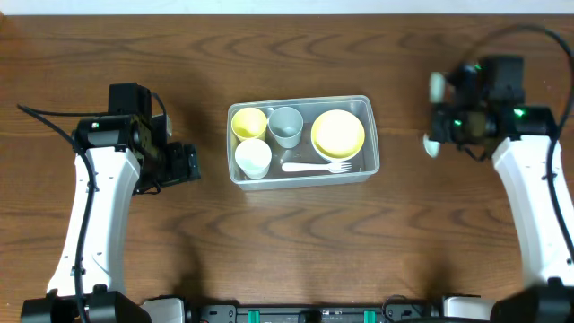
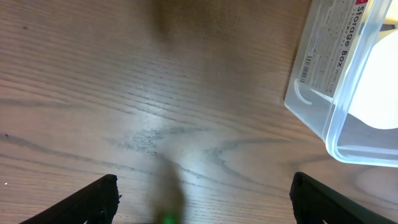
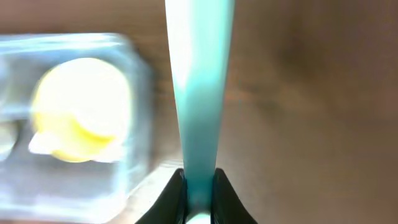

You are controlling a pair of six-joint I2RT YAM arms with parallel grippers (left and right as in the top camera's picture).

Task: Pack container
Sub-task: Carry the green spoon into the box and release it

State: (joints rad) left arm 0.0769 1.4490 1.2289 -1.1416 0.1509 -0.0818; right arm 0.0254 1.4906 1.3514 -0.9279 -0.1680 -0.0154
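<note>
The clear container [image 1: 303,99] stands at mid table, holding a yellow cup [image 1: 248,122], a grey cup [image 1: 285,125], a white cup [image 1: 253,158], a yellow bowl [image 1: 337,133] and a white fork [image 1: 318,167]. My right gripper [image 1: 446,117] is to the right of the container and shut on a thin pale teal flat item [image 3: 199,81] seen edge-on, its ends showing in the overhead view [image 1: 433,144]. The jaws [image 3: 199,177] pinch its middle. My left gripper [image 1: 184,164] is open and empty over bare wood left of the container [image 2: 323,93], its fingers [image 2: 203,180] wide apart.
The wooden table [image 1: 296,251] surrounds the container on all sides. The right wrist view is blurred and shows the container's near wall [image 3: 134,124] with the yellow bowl [image 3: 81,106] inside. Both white arms come in from the front edge.
</note>
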